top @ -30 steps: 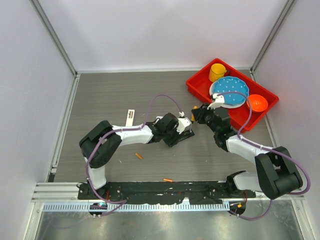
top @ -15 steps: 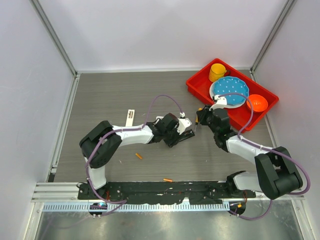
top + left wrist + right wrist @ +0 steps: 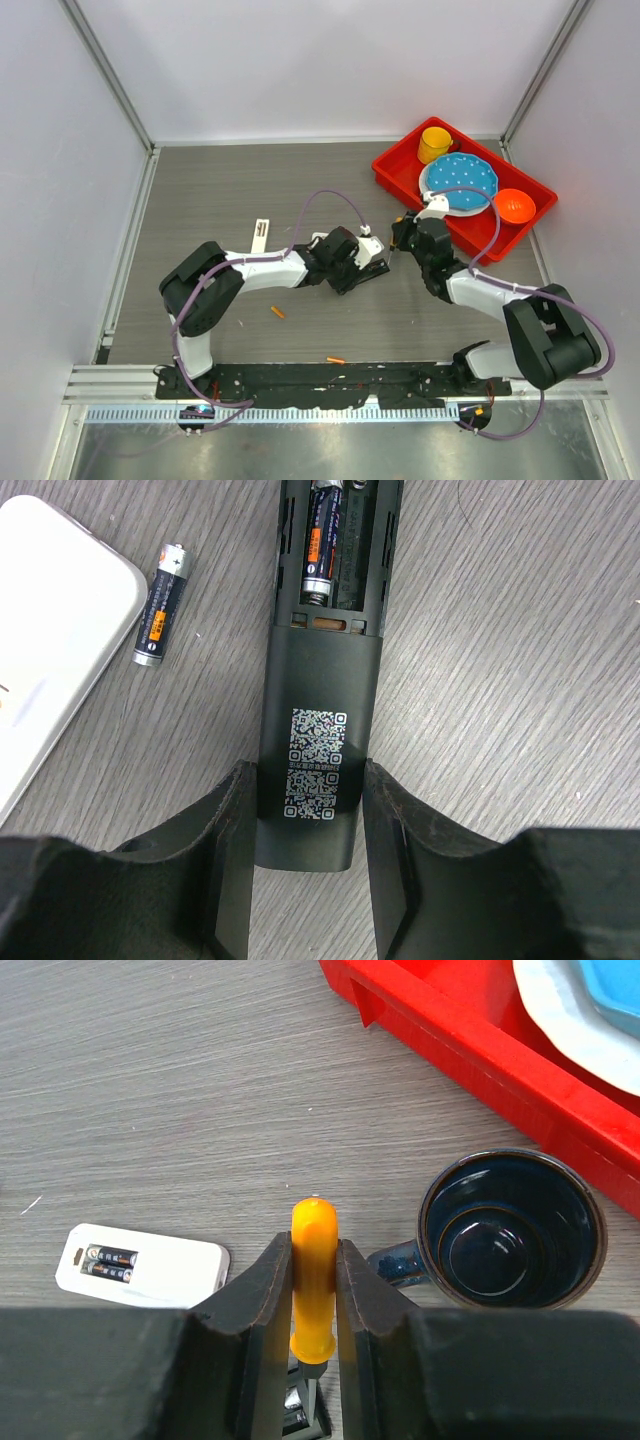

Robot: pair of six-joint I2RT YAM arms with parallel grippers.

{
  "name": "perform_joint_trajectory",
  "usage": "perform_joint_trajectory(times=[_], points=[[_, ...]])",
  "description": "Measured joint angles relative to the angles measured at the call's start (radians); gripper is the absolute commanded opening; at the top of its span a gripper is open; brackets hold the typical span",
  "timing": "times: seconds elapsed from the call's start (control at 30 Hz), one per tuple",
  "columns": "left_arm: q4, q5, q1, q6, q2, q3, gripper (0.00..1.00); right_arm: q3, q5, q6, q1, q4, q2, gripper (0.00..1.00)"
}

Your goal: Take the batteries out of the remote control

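Since a second ago the right tool [image 3: 400, 238] has drawn back a little from the black remote [image 3: 368, 268], and its arm has folded closer to its base. The left arm has kept its place.

On the bench [image 3: 200, 200], a white strip [image 3: 261, 236] lies at the left. Nearer the bases lie an orange battery [image 3: 277, 312] and a second orange battery [image 3: 336, 360], well apart.

The left tool [image 3: 308, 780] is clamped on the black remote's closed end, one finger against each long side. Its back faces up with the compartment open. A dark battery [image 3: 320, 540] sits in the left slot. A loose battery [image 3: 160, 605] lies on the bench just left of the remote, beside a white remote [image 3: 50, 630], which the right wrist view shows holding two cells.

The right tool is closed on a screwdriver [image 3: 312, 1280], gripping its orange handle. A dark mug [image 3: 512, 1230] stands upright just right of it, near the red tray [image 3: 400, 165]. In the tray are a yellow cup [image 3: 435, 143], a blue plate [image 3: 460, 180] and an orange bowl [image 3: 515, 205].
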Motion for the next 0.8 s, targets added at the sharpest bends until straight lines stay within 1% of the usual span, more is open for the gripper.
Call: perform_joint_trajectory(times=[0.8], points=[[-0.007, -0.004, -0.002, -0.001, 0.003, 0.006, 0.00, 0.016, 0.019, 0.025, 0.015, 0.074, 0.077, 0.01]])
